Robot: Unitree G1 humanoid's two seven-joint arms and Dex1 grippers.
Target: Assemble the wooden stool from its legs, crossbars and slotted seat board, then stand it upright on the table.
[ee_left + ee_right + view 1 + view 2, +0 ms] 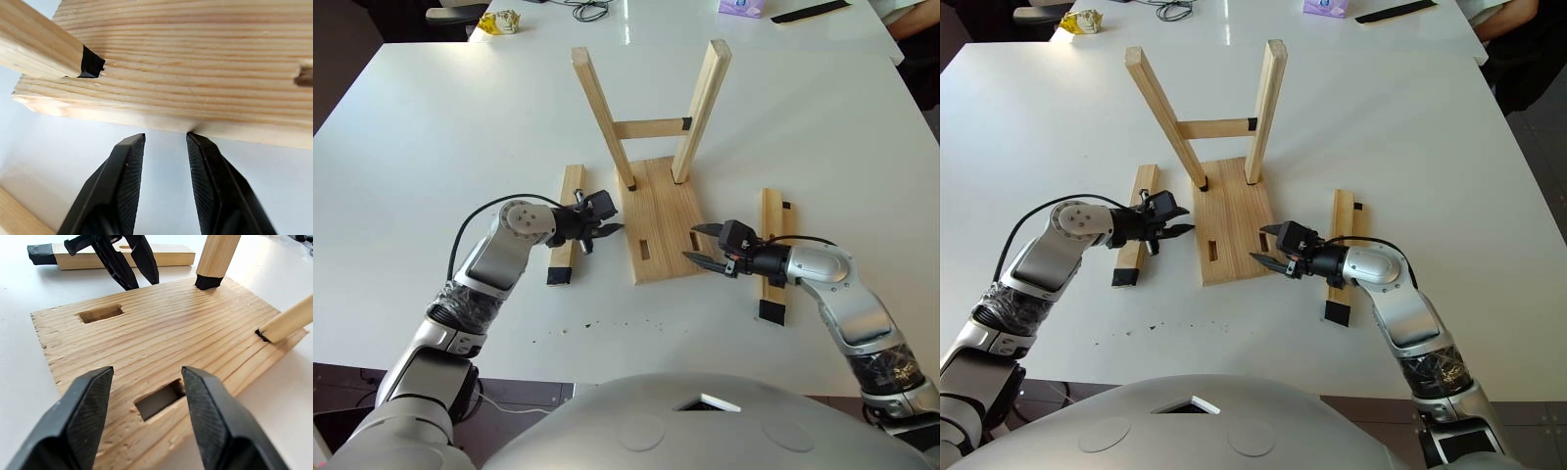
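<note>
Right pincer [692,243] spread, seat board [661,211] just beside

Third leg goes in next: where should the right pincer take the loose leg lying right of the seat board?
Probably mid-length on the loose leg, from above, across its long sides: it lies flat, left side free but a crossbar against its right, and its black-tipped end should stay clear for the slot.

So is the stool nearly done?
About halfway. Done: two standing legs are stuck into the board at its far end, joined by a crossbar. In hand: nothing; the left gripper and right gripper are open at the board's two sides. Left: both near slots are empty, two loose legs lie flat on the table, and the stool isn't upright.
</note>
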